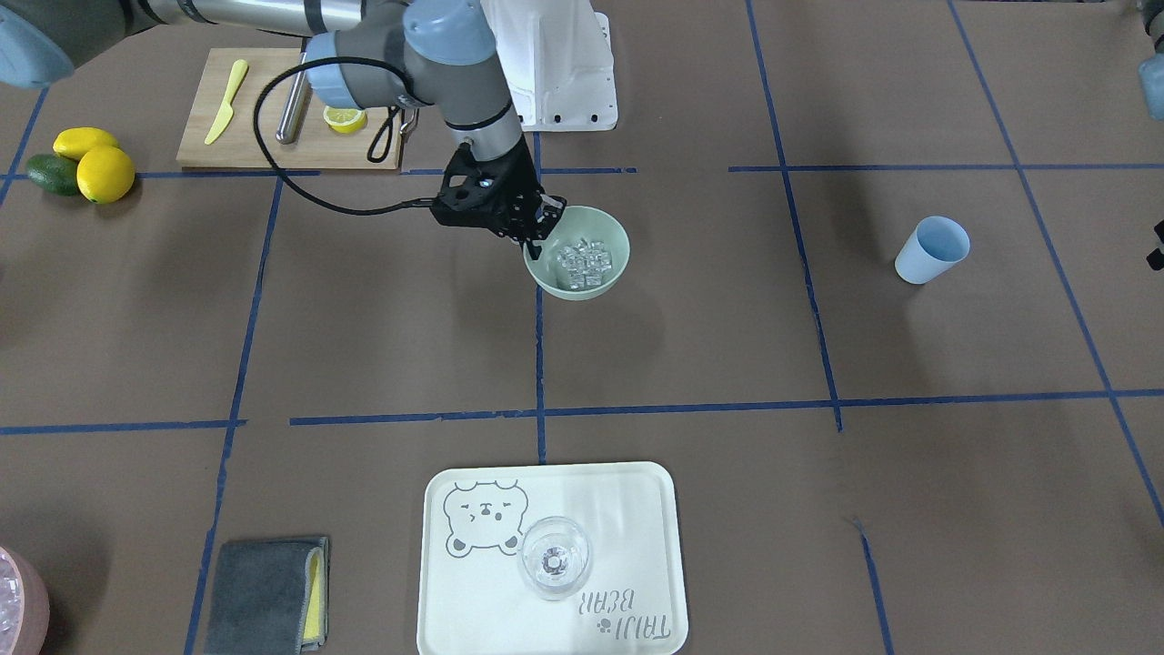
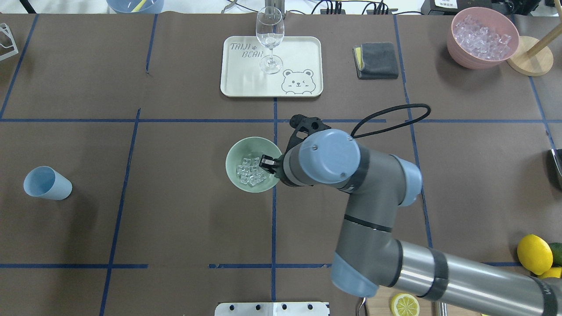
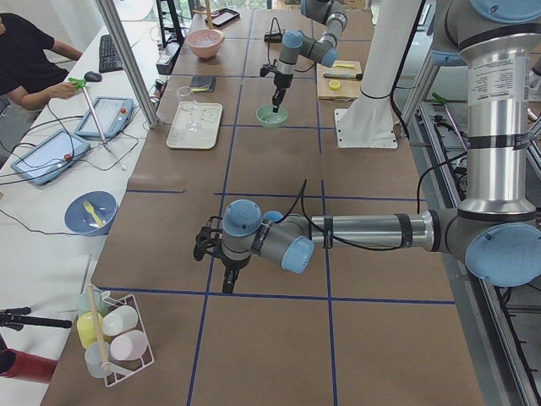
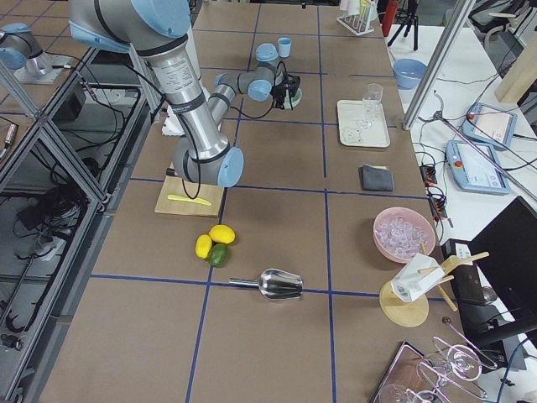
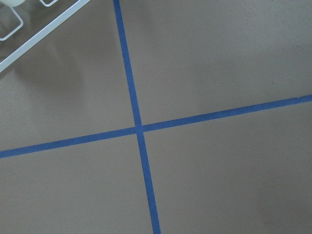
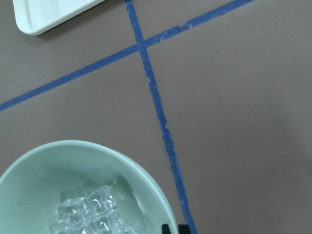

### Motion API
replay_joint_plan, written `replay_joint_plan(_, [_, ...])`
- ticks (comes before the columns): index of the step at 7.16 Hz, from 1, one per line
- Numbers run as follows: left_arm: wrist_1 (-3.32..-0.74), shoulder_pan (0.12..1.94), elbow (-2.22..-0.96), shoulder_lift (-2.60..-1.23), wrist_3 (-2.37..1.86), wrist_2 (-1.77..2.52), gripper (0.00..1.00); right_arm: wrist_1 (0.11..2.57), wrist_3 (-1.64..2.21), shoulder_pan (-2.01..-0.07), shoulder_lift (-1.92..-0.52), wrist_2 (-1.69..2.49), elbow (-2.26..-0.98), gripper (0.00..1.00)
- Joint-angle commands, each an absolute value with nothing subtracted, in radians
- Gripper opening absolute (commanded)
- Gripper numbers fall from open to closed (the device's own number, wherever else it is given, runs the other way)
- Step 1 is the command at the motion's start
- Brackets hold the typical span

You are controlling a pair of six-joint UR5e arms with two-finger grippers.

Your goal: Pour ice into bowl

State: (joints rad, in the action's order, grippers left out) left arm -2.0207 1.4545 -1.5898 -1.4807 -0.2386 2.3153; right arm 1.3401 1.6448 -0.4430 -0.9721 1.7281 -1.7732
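Note:
The pale mint-green bowl point(image 1: 596, 227) point(image 2: 237, 153) is held up above the table's middle with a heap of clear ice point(image 1: 585, 259) point(image 2: 250, 172) in it. My right gripper point(image 1: 536, 238) point(image 2: 268, 163) is at the bowl's rim on the robot's right side, fingers pointing down, one inside and one outside the wall, shut on the rim. In the right wrist view the bowl point(image 6: 73, 161) and the ice point(image 6: 87, 214) fill the lower left. My left gripper point(image 3: 226, 283) hangs low over bare table far to the robot's left; I cannot tell whether it is open or shut.
A pale blue cup point(image 2: 47, 183) stands upright at the left. A tray point(image 2: 298, 52) with a wine glass point(image 2: 269, 35), a grey cloth point(image 2: 376, 60) and a pink tub of ice point(image 2: 482, 37) line the far side. Lemons point(image 2: 534, 254) and a cutting board point(image 1: 273, 100) sit near the robot's right.

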Motion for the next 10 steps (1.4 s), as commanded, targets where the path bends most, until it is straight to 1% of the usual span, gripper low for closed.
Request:
replay_joint_plan(1, [-1.929, 1.47, -1.597, -1.515, -0.232, 2.336, 1.0, 1.33, 1.594, -0.581, -1.148, 1.878, -1.931, 0.0])
replay_joint_plan(2, [-1.89, 1.482, -1.598, -1.534, -0.194, 2.336, 1.0, 1.325, 1.525, -0.619, -1.211, 1.906, -1.959, 0.0])
replay_joint_plan(3, [-1.867, 1.494, -1.6, -1.551, -0.18, 2.336, 1.0, 1.319, 1.426, -0.653, -1.317, 1.917, -1.979, 0.0])
replay_joint_plan(5, [-1.846, 1.506, -1.601, -1.563, -0.179, 2.338, 1.0, 1.321, 1.19, -0.776, -1.458, 1.994, -1.988, 0.0])
replay_joint_plan(6, [-1.772, 1.508, -1.601, -1.6, -0.178, 2.338, 1.0, 1.319, 1.06, -0.817, -1.541, 2.0, -1.987, 0.0])
replay_joint_plan(7, [-1.703, 1.517, -1.606, -1.638, -0.151, 2.338, 1.0, 1.303, 0.967, -0.872, -1.574, 2.028, -1.962, 0.0])
replay_joint_plan(8, [-1.672, 1.531, -1.605, -1.644, -0.097, 2.338, 1.0, 1.232, 0.9, -0.917, -1.625, 2.086, -1.9, 0.0])
replay_joint_plan(9, [-1.667, 1.532, -1.605, -1.654, -0.097, 2.338, 1.0, 1.053, 0.856, -0.967, -1.652, 2.17, -1.775, 0.0])
replay_joint_plan(10, [-1.667, 1.534, -1.611, -1.654, -0.097, 2.338, 1.0, 0.969, 0.859, -0.985, -1.658, 2.222, -1.716, 0.0])
